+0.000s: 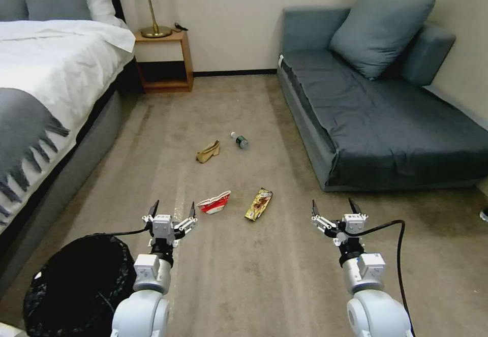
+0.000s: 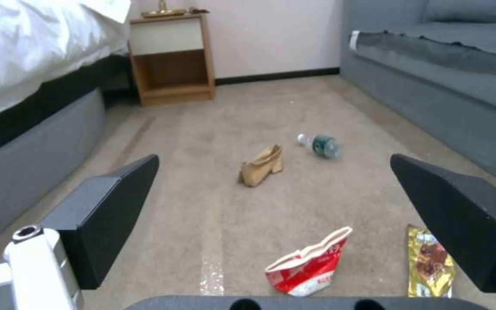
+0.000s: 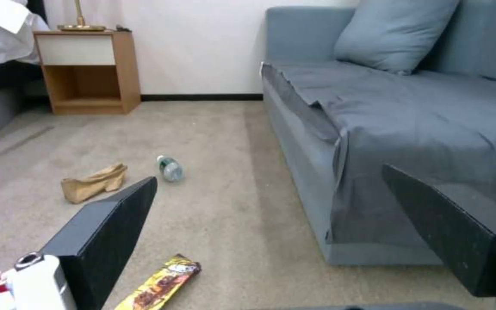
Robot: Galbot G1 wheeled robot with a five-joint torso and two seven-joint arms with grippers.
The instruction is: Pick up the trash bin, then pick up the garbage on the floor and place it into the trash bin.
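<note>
The black trash bin (image 1: pixel 76 286) with its crinkly bag stands on the carpet at the lower left, beside my left arm. My left gripper (image 1: pixel 172 210) hovers open above the floor, just left of a red-and-white carton (image 1: pixel 214 203) (image 2: pixel 308 268). A gold-brown wrapper (image 1: pixel 258 204) (image 2: pixel 430 269) (image 3: pixel 159 284) lies beside the carton. Farther off rest a tan paper bag (image 1: pixel 208 151) (image 2: pixel 261 165) (image 3: pixel 94 183) and a clear bottle with a green label (image 1: pixel 240 140) (image 2: pixel 321 145) (image 3: pixel 170 168). My right gripper (image 1: pixel 334 208) is open and empty, right of the wrapper.
A bed (image 1: pixel 51 83) with white linen runs along the left. A grey sofa (image 1: pixel 376 108) lines the right wall. A wooden nightstand (image 1: pixel 163 60) with a brass lamp stands at the far wall. Open carpet lies between them.
</note>
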